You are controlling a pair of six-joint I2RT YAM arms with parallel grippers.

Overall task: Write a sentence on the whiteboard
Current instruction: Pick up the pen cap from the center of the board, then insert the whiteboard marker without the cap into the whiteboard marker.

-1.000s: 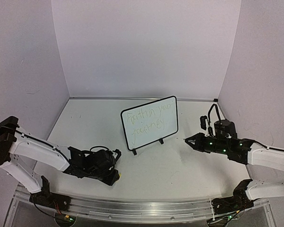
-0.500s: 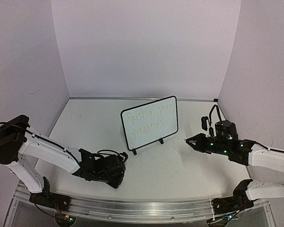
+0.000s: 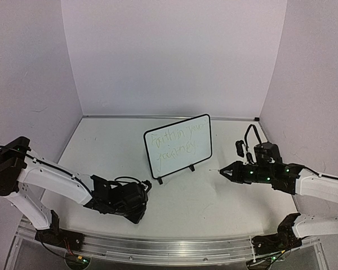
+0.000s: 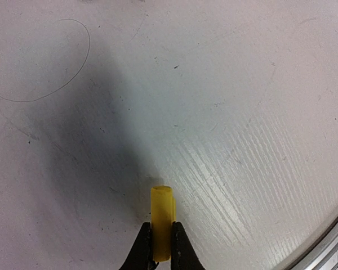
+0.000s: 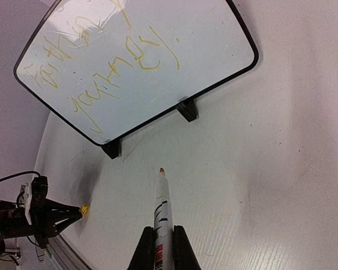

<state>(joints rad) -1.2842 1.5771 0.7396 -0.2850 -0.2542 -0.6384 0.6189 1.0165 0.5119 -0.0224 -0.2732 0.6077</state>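
The whiteboard [image 3: 178,147] [image 5: 135,62] stands upright on two black clip feet at the middle of the table. The sentence [image 3: 177,144] [image 5: 110,73] is on it in two lines of faint yellow-green handwriting. My right gripper [image 3: 226,170] [image 5: 163,229] is shut on a white marker [image 5: 161,199]. The marker's bare orange tip points toward the board's feet, short of them. My left gripper [image 3: 138,214] [image 4: 161,226] hangs low near the table's front left, shut on a small yellow cap [image 4: 162,202] [image 5: 84,209].
White table [image 3: 214,202] with purple walls on three sides. An aluminium rail [image 3: 169,247] [image 4: 332,242] runs along the near edge, close to the left gripper. A thin curved pen mark [image 4: 73,73] is on the table surface.
The left jaws have closed on the yellow cap, and that arm shifted slightly right and toward the near edge. The right gripper with the marker drifted a little left and down.
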